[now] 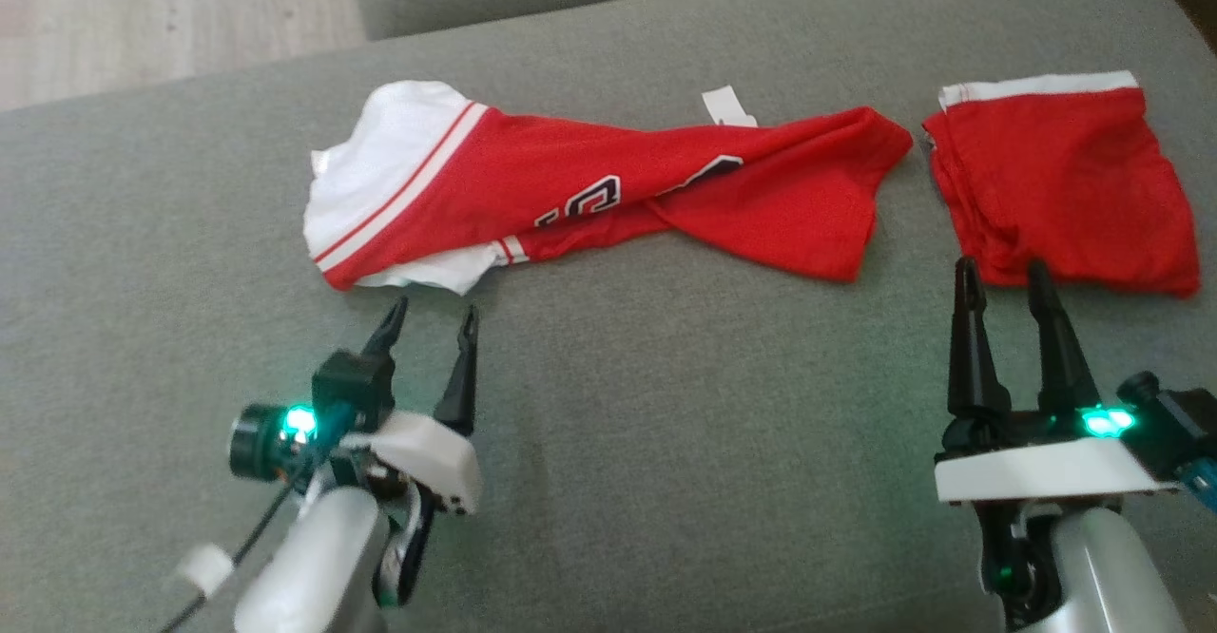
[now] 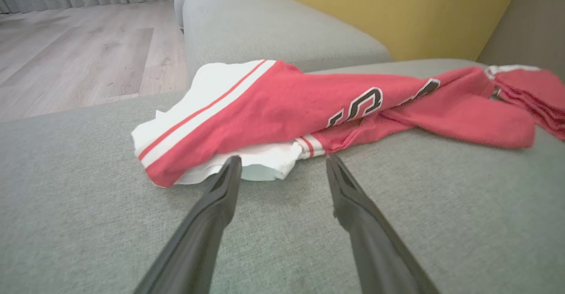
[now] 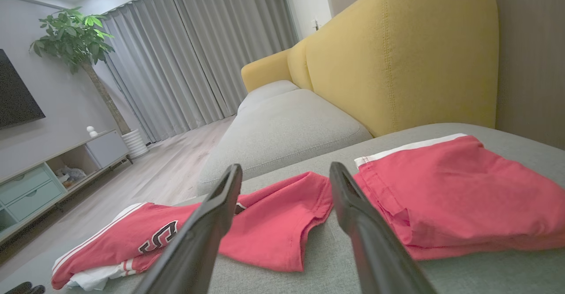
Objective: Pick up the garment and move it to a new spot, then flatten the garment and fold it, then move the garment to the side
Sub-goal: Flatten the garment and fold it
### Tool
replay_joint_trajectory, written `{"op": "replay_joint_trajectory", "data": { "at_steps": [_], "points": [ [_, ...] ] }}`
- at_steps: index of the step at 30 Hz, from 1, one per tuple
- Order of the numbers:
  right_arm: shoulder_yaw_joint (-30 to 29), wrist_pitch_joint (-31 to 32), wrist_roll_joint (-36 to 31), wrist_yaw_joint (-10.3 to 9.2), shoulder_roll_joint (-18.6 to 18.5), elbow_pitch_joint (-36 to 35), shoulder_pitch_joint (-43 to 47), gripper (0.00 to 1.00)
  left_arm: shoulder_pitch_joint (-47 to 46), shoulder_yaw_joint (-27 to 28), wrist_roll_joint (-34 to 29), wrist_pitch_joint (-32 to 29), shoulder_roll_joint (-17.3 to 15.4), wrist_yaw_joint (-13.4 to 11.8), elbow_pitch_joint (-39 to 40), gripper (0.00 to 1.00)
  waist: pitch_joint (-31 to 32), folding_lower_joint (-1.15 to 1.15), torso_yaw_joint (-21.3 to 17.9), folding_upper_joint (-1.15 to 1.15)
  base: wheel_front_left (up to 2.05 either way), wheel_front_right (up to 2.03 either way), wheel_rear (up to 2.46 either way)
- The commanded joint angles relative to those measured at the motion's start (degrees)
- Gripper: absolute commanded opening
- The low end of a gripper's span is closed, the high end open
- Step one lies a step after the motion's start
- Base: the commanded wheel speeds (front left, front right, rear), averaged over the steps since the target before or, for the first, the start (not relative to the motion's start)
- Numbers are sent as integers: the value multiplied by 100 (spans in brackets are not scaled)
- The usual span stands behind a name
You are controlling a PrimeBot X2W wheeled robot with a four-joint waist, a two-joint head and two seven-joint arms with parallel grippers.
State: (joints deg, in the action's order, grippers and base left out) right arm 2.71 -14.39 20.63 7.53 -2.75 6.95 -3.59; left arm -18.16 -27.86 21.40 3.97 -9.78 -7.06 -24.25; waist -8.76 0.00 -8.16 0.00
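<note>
We judge the step in hand to be the pick-up of the jersey (image 1: 589, 191). It lies twisted like a rope across the upper middle of the head view, on the grey sofa seat (image 1: 666, 443). Its white-trimmed end is at the left and its red end at the right. A second red piece (image 1: 1065, 186), folded square, sits at the upper right, near the jersey's red end but apart from it. We take that one as finished and best left alone.

To lift the jersey well, we would take one end in each claw and bite into a single edge, not the whole bunch, so the twist can fall out as the cloth rises. The thin fabric will likely sag in the middle, so both ends should go up together and be kept apart. The right side needs care, because a low sweep there could drag the folded piece.

The left claw (image 1: 433, 315), at the lower left, is spread wide and holds nothing. Its tips sit just below the white hem. In the left wrist view one tip seems to reach that hem, though we cannot tell whether it touches. The right claw (image 1: 1003, 277), at the lower right, is equally wide and empty, with its tips showing against the near edge of the folded piece.
</note>
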Motion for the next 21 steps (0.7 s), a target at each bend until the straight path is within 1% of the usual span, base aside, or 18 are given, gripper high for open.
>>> {"op": "replay_joint_trajectory", "data": {
  "at_steps": [1,3,7,13,21],
  "points": [
    [158,-61,40,-4,-13,-169,-223,100,-422,140,-103,-94,-151,-23,45,100,-91,0,-89,0,0,0,0],
    [168,-61,86,-4,-13,-145,-255,100,-626,17,-285,-298,-248,-47,-215,100,-159,0,-158,0,0,0,0],
    [178,-61,156,-4,-13,-104,-333,100,-942,-121,-486,-551,-321,-96,-702,100,-271,0,-289,0,0,0,0],
    [199,-61,219,-4,-13,-62,-402,100,-1290,-149,-664,-323,-356,-255,-1162,100,-360,0,-427,0,0,0,0],
    [229,-61,271,-4,-13,-18,-430,100,-1529,-293,-773,-225,-329,-256,-1588,100,-397,0,-515,0,0,0,0]
  ]
}}
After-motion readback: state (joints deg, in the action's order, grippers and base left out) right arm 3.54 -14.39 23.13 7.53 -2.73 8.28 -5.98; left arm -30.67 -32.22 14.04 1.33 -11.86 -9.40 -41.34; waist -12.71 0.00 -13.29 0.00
